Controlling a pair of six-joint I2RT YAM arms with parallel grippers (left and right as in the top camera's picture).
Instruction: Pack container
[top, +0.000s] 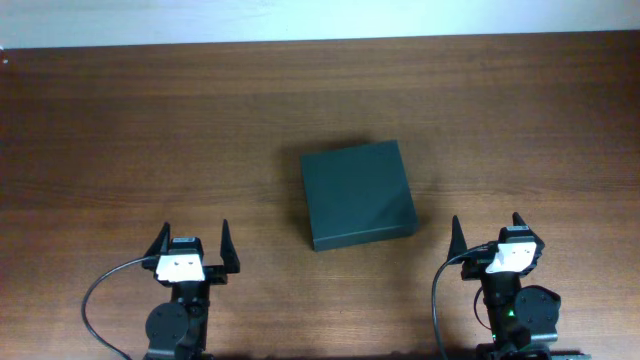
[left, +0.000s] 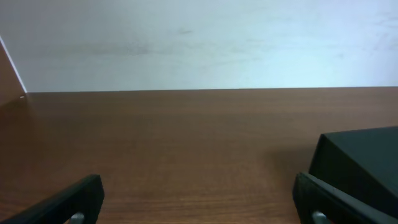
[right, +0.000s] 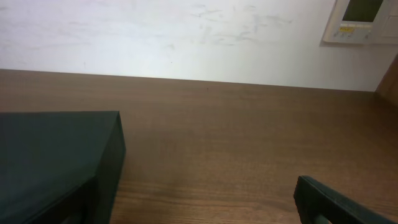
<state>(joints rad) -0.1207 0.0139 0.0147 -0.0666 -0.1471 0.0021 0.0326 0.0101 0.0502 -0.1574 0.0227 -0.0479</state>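
The container (top: 358, 193) is a dark green-black rectangular box with its flat lid closed, lying in the middle of the table. It shows at the right edge of the left wrist view (left: 364, 162) and at the lower left of the right wrist view (right: 53, 158). My left gripper (top: 193, 242) is open and empty near the front edge, left of the box. My right gripper (top: 487, 235) is open and empty near the front edge, right of the box. Neither touches the box.
The brown wooden table (top: 150, 130) runs back to a white wall (left: 199, 43). A white wall panel (right: 364, 18) hangs at the upper right in the right wrist view. No hand tools or other items are in view.
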